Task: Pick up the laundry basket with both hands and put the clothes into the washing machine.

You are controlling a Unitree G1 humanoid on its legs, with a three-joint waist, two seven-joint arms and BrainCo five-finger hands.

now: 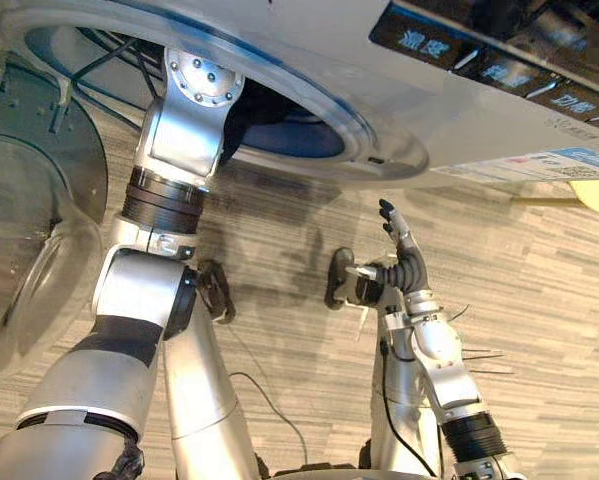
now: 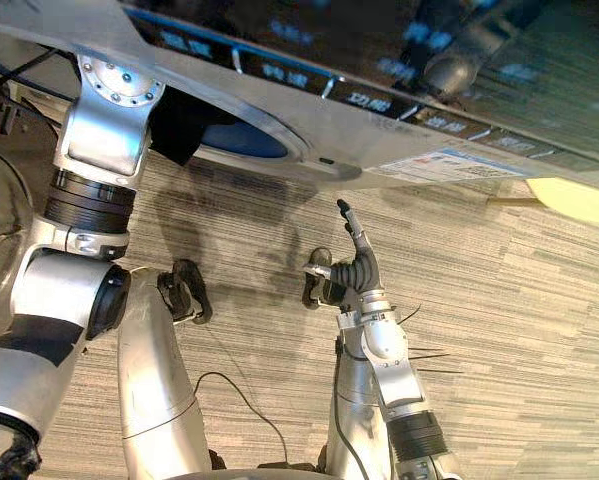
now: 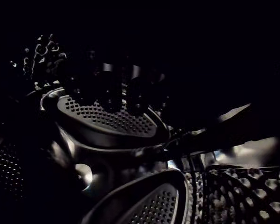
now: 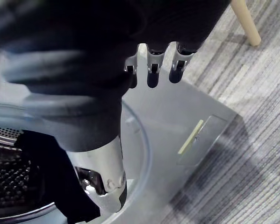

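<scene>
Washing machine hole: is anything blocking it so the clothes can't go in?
Nothing visible blocks it. The glass door of the washing machine is swung open to the side, and the left arm passes through the round opening into the drum. The right hand hangs outside, clear of the opening, fingers straight.

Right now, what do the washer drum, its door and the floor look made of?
Drum: metal, likely stainless steel; perforated, glinting. Door: clear glass or plastic; see-through bowl. Floor: matte grey carpet or woven vinyl; fine stripes.
</scene>
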